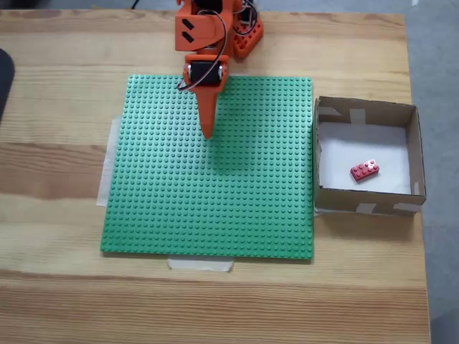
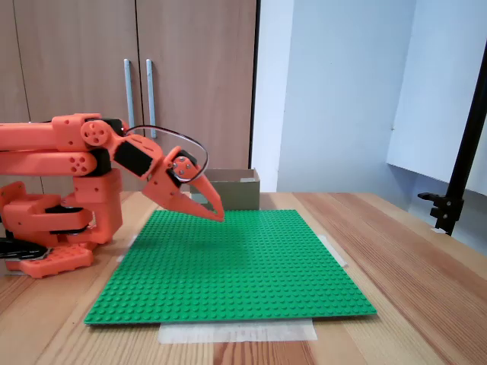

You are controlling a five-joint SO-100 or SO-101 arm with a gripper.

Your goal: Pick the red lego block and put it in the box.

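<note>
The red block (image 1: 364, 170) lies on the white floor of the box (image 1: 414, 147), slightly toward its 6 o'clock side, tilted. The fingers (image 1: 209, 133) are together and empty, above the green baseplate (image 1: 215, 201) at 9 o'clock from the box. Little risk remains, I judge; only a stray arm sweep nudging the box across the worktop (image 1: 57, 93).

Counting now: one small red lego brick (image 1: 364, 170), one brown cardboard box (image 1: 366, 112), one green studded baseplate (image 1: 215, 186), one orange robot arm (image 2: 84, 163).
</note>
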